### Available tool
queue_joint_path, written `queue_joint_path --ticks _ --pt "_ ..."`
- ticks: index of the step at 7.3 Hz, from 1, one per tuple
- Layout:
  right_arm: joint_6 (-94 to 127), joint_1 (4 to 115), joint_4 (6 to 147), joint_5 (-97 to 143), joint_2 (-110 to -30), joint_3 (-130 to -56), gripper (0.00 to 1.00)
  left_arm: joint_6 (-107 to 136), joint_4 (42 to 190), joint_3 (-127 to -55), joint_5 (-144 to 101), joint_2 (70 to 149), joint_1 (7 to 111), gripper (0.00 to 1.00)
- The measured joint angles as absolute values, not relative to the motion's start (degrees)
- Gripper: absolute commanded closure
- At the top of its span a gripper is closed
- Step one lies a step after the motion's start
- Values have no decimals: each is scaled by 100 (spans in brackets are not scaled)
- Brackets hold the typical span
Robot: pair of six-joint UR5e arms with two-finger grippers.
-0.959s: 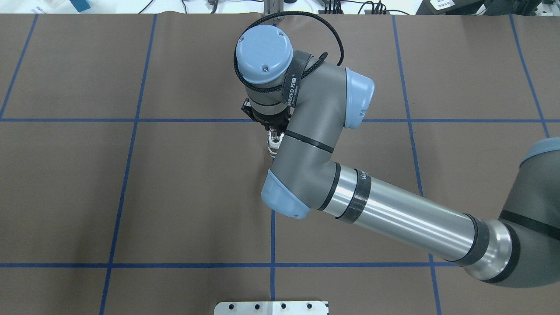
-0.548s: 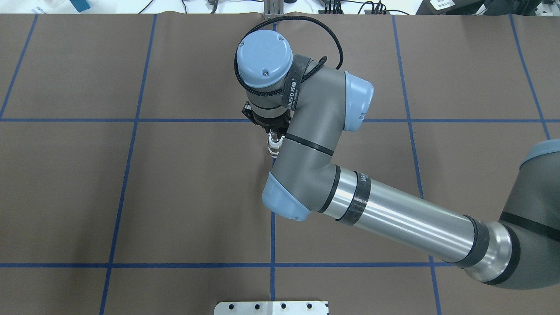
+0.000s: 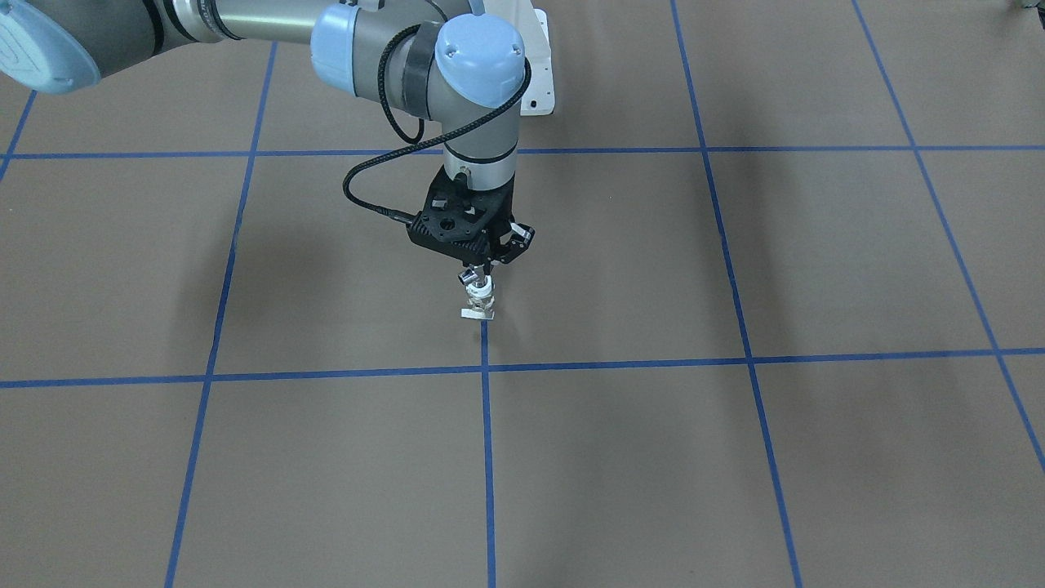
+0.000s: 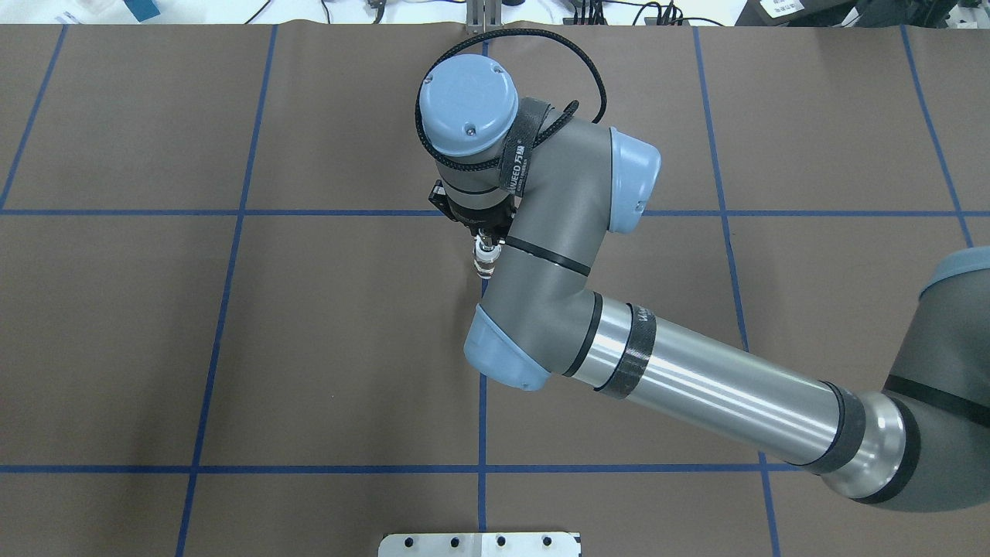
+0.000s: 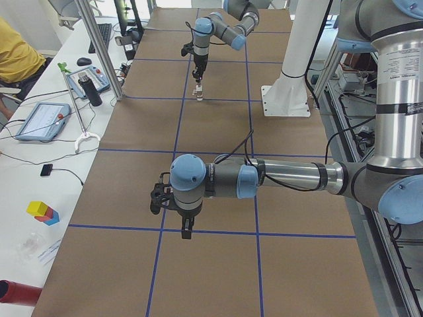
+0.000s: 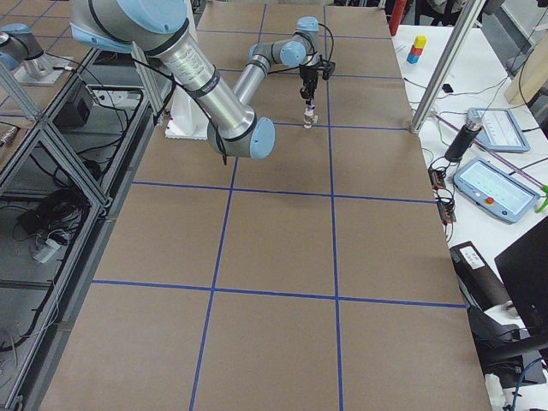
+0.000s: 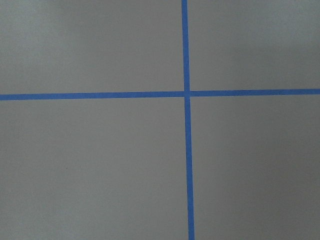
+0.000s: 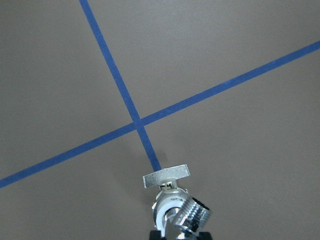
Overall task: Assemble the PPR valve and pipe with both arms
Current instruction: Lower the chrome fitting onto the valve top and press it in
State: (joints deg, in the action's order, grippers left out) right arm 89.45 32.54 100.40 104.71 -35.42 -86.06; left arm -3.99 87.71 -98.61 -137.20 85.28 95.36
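My right gripper (image 3: pixel 482 269) points down over the middle of the table and is shut on the PPR valve (image 3: pixel 478 296). The valve hangs below the fingers with its flat pale tab (image 8: pixel 166 176) lowest, close above a blue tape line. In the right wrist view its white ring (image 8: pixel 164 209) and a chrome threaded end (image 8: pixel 194 214) show. I cannot tell the pipe apart from the chrome body. The valve also shows in the overhead view (image 4: pixel 485 260). My left gripper (image 5: pixel 187 230) hovers low over the table far from the valve, and I cannot tell whether it is open or shut.
The brown table cover (image 4: pixel 309 348) carries a grid of blue tape lines (image 4: pixel 232 469). The white pedestal base (image 3: pixel 539 73) stands behind the right wrist. The left wrist view shows only a tape crossing (image 7: pixel 187 93). Tablets and an operator (image 5: pixel 16 59) are beside the table.
My right wrist has come down slightly with the valve still held. Almost nothing has moved in the last half second.
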Motion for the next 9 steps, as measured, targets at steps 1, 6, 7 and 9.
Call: queue_joint_path --ticks 1,6,7,9 --pt "8943 3251 10038 10469 -3547 -8605 100 -398 8771 -9861 -13720 8531 9534 0" --pt "8939 3202 9971 10455 -3544 -8504 100 -396 8770 -9861 -13718 8551 9528 0" --pt "8917 3200 9839 10452 -3547 -8411 93 -396 8768 -9861 -13716 8551 9527 0" --pt "8793 3200 9699 10454 -3545 -8322 0 -395 8765 -9861 -13719 8552 9527 0"
